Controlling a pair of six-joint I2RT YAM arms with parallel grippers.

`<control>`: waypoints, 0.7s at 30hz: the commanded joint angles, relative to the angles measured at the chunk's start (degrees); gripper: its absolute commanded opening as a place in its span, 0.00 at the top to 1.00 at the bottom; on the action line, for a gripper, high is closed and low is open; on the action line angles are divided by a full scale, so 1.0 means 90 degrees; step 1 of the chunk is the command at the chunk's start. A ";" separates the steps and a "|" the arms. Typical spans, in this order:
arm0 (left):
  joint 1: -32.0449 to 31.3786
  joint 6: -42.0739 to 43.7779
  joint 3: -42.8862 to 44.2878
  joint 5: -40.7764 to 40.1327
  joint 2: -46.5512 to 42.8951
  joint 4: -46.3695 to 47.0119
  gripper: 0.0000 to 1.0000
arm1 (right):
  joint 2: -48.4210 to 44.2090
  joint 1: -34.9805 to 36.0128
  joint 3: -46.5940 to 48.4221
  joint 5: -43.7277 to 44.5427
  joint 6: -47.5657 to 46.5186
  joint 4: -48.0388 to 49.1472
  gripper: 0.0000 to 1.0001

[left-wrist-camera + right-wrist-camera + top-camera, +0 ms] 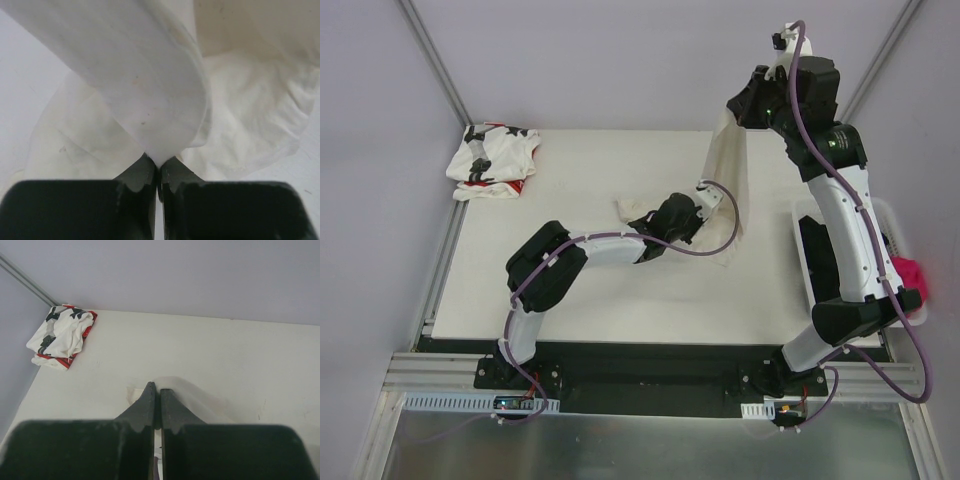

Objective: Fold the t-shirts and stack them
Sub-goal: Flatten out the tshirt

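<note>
Bright, soft, even light casts only faint shadows on the table [600,160], and the cream-white t-shirt [150,75] looks blurred in the left wrist view.

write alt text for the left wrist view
The left arm's jaws are pinched shut on an edge of a cream-white t-shirt, which stretches away from them as a broad band. More of it lies rumpled on the white table beyond.

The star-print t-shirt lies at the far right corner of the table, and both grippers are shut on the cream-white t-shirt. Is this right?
No. The star-print t-shirt lies at the far left corner of the table, as the top external view shows. The left gripper and right gripper are shut on the cream-white t-shirt.
</note>
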 commanded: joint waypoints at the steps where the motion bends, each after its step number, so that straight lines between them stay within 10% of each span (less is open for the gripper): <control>1: -0.0039 -0.0039 0.0203 -0.0246 0.0002 -0.0086 1.00 | -0.0221 -0.0088 0.0048 -0.0159 0.0223 0.0421 0.99; 21: 0.0440 0.1394 0.1840 -0.2287 -0.1952 -0.1404 1.00 | -0.0153 -0.0254 -0.0001 -0.0296 0.0194 0.0255 0.99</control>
